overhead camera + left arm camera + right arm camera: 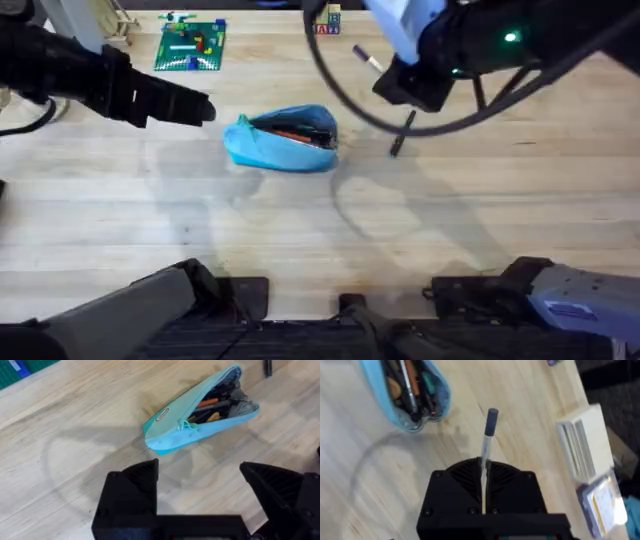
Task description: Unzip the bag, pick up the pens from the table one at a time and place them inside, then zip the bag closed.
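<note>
Wooden desk (300, 230), light plank grain, carries everything. Bag (283, 138), light blue pouch, lies unzipped between the two hands, mouth gaping, with orange and dark pens already inside; zipper pull (185, 425) sits partway along its side. Left hand (185, 108) hovers just beside the bag's closed end, not touching; in the left wrist view its black fingers (132, 487) stand wide apart with nothing between them, the bag lying just ahead of them. Right hand (482, 485) is clamped on a pale silvery pen (487, 445) with a dark blue cap; the pen sticks straight out from between the closed fingers, its capped tip ahead of the hand and off to one side of the bag's open end, apart from it. Another dark pen (401, 136) lies on the desk near the right hand. Green brick baseplate (191, 45) sits farther back, beyond the left hand. White block (582, 442) rests beside the right hand.
</note>
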Motion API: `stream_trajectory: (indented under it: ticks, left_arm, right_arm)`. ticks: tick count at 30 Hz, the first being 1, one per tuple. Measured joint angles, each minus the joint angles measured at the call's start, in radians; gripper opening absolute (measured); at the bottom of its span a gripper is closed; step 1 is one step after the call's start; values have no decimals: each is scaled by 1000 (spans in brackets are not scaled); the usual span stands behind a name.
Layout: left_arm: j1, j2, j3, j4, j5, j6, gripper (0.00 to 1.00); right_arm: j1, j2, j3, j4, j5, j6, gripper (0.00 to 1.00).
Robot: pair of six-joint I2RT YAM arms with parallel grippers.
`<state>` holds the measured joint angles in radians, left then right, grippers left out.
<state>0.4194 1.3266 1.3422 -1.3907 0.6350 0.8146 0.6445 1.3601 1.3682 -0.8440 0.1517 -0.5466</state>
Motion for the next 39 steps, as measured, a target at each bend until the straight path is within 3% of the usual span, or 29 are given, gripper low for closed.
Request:
stream_trajectory:
  ticks: [15,39]
  left_arm:
    - [0,0,0,0,0,0,995]
    - [0,0,0,0,0,0,995]
  right_arm:
    - [1,124,0,137,-293,-316,32]
    - [2,362,0,243,-476,-367,32]
